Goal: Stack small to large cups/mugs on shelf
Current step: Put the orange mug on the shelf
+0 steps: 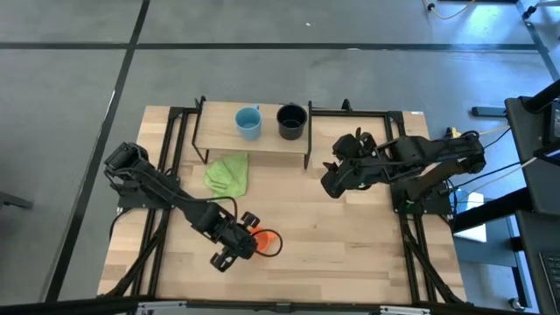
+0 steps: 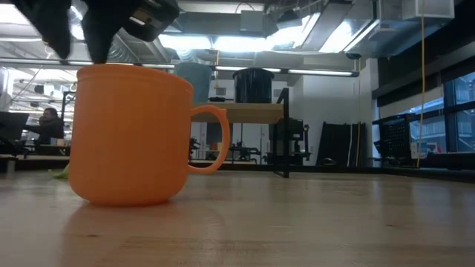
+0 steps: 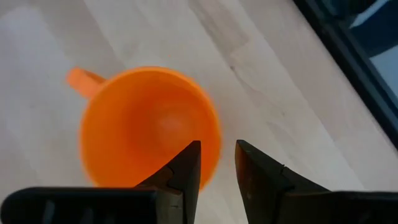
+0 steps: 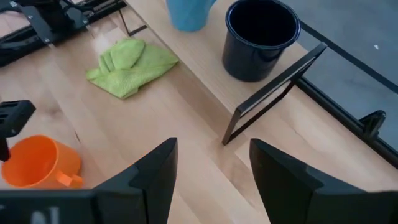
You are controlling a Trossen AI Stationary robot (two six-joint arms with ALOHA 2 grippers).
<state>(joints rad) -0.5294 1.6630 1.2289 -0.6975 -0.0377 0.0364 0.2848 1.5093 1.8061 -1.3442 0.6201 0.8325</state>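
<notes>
Nearest, front of worktop (image 1: 350,254): small orange mug (image 1: 265,241), upright on the wood, handle free to one side, standing alone and not yet on the shelf. Left pincer (image 1: 234,245) poised over its rim, one finger above the mouth and one outside the wall, jaws parted just wider than the wall and apparently gripping nothing; judged a rim pinch about to be taken or just let go. Mid-worktop: green cloth (image 1: 227,174), crumpled, beside the shelf's legs. Right pincer (image 1: 336,178) waits near the shelf's right end, jaws well apart, empty. Farthest: shelf (image 1: 219,140), bearing the light blue mug (image 1: 248,122) and dark navy mug (image 1: 291,121) side by side, unstacked.
</notes>
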